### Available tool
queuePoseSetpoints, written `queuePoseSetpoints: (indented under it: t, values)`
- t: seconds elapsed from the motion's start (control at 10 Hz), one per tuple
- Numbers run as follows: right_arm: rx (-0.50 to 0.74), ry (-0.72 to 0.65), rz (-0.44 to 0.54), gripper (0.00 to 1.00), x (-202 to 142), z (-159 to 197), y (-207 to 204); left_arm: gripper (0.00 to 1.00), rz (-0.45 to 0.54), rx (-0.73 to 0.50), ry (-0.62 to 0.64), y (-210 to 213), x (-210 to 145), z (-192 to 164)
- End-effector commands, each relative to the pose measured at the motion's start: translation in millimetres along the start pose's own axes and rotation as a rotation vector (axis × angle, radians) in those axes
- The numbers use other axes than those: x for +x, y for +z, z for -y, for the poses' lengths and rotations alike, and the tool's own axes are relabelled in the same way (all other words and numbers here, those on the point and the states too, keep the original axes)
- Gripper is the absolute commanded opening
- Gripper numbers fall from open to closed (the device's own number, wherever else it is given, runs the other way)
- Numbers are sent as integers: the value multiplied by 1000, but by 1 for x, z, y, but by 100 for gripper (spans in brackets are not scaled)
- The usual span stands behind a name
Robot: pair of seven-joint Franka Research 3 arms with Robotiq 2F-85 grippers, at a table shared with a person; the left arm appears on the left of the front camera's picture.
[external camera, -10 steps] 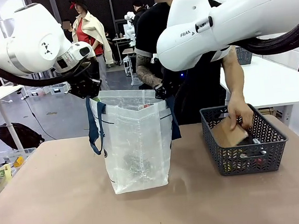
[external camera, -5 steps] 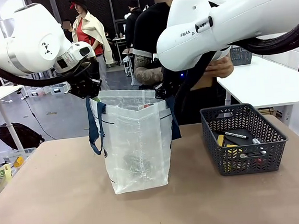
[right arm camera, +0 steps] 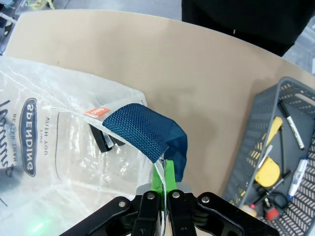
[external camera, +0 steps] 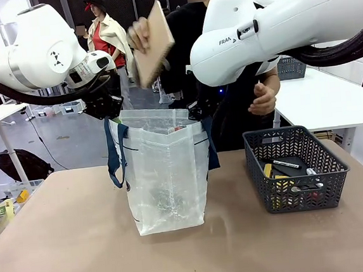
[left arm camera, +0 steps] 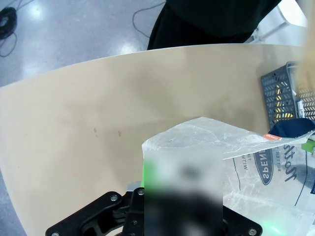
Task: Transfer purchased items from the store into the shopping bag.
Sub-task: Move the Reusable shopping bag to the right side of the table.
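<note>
While a person's hand (external camera: 140,36) holds the small brown box (external camera: 154,41) tilted in the air above the shopping bag (external camera: 166,175), the bag stands open on the counter (external camera: 70,247). Both the left tool (external camera: 108,114) and the right tool (right arm camera: 164,178) are clenched on its top rim, the right one just beside a navy strap (right arm camera: 142,130). Nearby, the grey basket (external camera: 272,191) contains markers (right arm camera: 290,123) and a yellow piece (right arm camera: 268,173)

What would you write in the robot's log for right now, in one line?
left gripper: shut on shopping bag rim | right gripper: shut on bag rim | person's hand: brown box above bag | basket: markers inside
</note>
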State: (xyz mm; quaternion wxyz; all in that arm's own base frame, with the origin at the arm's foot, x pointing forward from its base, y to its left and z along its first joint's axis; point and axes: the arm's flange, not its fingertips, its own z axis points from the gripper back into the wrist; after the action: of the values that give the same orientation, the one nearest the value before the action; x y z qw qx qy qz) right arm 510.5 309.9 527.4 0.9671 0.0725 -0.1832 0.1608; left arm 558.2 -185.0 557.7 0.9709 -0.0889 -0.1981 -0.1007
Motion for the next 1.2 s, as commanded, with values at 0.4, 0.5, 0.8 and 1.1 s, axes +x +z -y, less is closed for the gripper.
queuePoseSetpoints:
  t: [0.4, 0.5, 0.8, 1.1]
  values:
    - [3, -10, 5, 0, -1, 3, 1, 0, -1, 4, 8, 4, 0, -3]
    - [3, -10, 5, 0, -1, 3, 1, 0, -1, 4, 8, 4, 0, -3]
    - [3, -10, 5, 0, -1, 3, 1, 0, -1, 4, 8, 4, 0, -3]
    - [3, -10, 5, 0, -1, 3, 1, 0, -1, 4, 8, 4, 0, -3]
